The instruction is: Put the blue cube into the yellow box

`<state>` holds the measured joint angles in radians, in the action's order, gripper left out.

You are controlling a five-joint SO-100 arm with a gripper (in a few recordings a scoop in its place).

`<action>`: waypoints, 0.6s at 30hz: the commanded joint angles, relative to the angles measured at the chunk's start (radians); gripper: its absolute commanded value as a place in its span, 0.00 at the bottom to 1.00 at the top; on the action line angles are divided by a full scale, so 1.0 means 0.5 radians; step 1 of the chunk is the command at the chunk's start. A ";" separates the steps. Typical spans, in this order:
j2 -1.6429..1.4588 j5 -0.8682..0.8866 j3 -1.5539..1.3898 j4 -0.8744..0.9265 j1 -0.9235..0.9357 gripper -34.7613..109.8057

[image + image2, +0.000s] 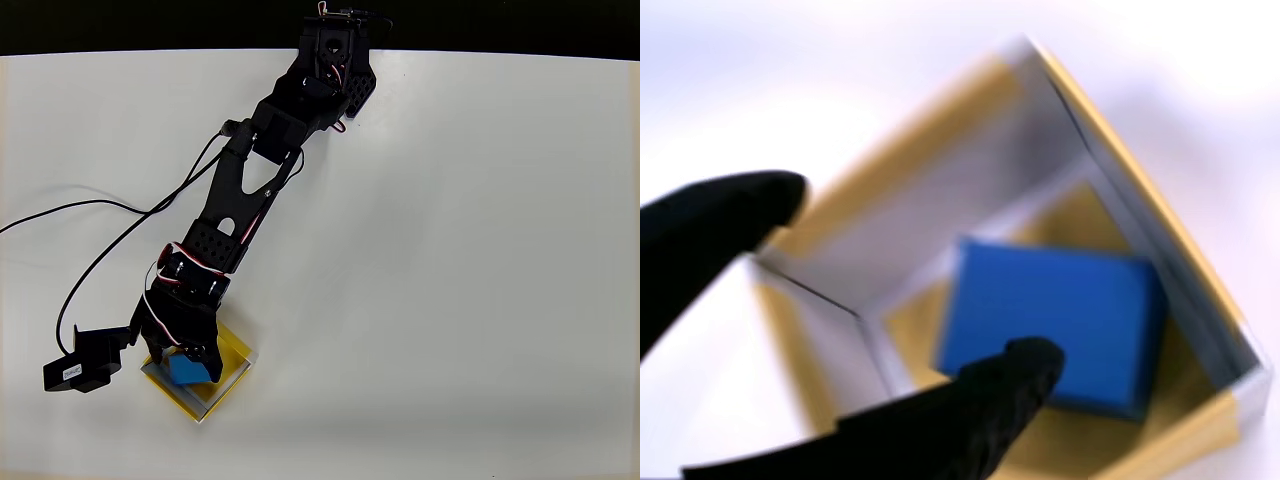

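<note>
Currently: blue cube lying in yellow box, pincer spread above it

Item 1. Blue cube [1050, 335]: a bright-blue block with plain matte faces. It lies on the floor of the yellow box [1140, 180], turned at an angle to the walls. In the wrist view it looks free of both fingers; whether the lower fingertip touches it cannot be told. In the overhead view it [188, 371] shows partly under the arm's tip.

Item 2. Yellow box: square, shallow, open-topped, yellow sides and floor, pale rim. It stands on the white table [450, 250] near the lower left of the overhead view, one corner [205, 408] pointing toward the picture's bottom edge.

Item 3. Pincer [915, 275]: black, two fingers, standing wide apart with nothing held. In the wrist view one fingertip [770, 195] is above the box's left wall, the other in front of the cube's lower edge. From overhead the pincer [180, 352] hangs over the box.

Item 4. Black arm [245, 195]: stretched from the table's top edge down to the box.

Item 5. Small black module [82, 365] on a cable [90, 270]: just left of the box.
</note>
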<state>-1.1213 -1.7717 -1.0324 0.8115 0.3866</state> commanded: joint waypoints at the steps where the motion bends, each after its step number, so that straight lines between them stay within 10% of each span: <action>1: -0.810 -0.043 -0.071 0.067 -0.052 0.44; 18: -2.307 -0.083 -1.832 -0.304 -0.445 0.30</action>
<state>-2.0571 -1.8024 -1.8254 0.7302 0.1917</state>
